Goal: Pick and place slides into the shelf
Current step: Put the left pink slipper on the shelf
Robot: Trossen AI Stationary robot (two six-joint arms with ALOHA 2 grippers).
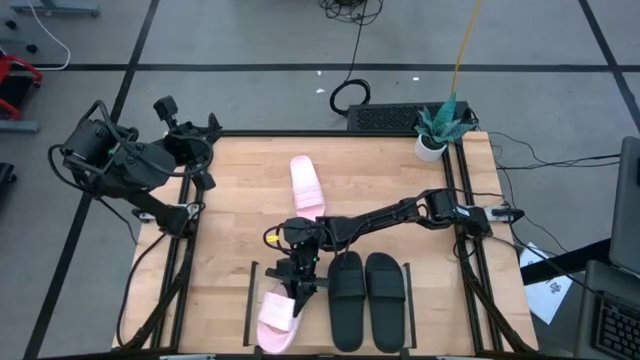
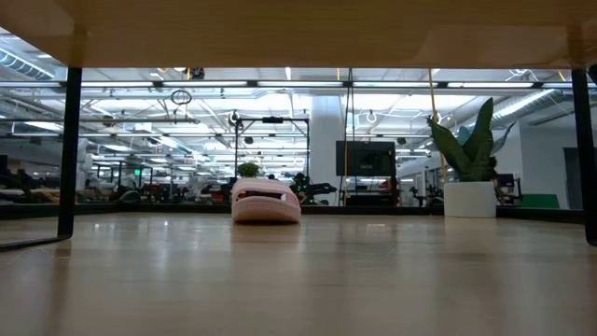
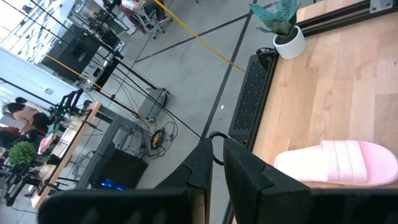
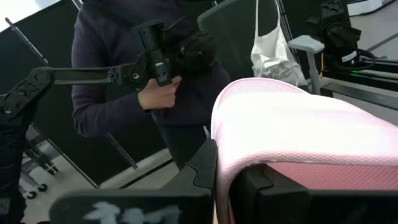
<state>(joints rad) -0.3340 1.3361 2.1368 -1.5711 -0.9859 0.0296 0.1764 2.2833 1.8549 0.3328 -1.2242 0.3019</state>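
My right gripper [image 1: 299,291] [image 4: 227,182] reaches from the table's right to the shelf [image 1: 315,340] at the near edge and is shut on one pale pink slide [image 1: 277,317] [image 4: 298,130], which lies aslant over the shelf's left part. The black pair [image 1: 366,298] lies side by side on the shelf's right part, soles down. The other pink slide [image 1: 306,184] [image 2: 266,201] [image 3: 339,163] rests sole down on the tabletop, mid-table toward the far edge. My left gripper [image 1: 203,152] [image 3: 217,171] waits slightly open at the far left corner. My right gripper holds the pink slide by its broad strap [image 4: 219,163], at the strap's side edge, pinched between the two fingers. One finger [image 4: 204,167] stands outside the strap, the other [image 4: 264,185] under its arch. Whether the sole rests on the shelf, I cannot tell.
A potted plant [image 1: 434,134] stands at the far right corner beside a black keyboard [image 1: 385,118]. The shelf's black rails [image 1: 251,300] [image 1: 409,295] frame the slides. In the low view the shelf board [image 2: 298,28] spans overhead on black legs. A person [image 4: 155,87] stands at the table's near side.
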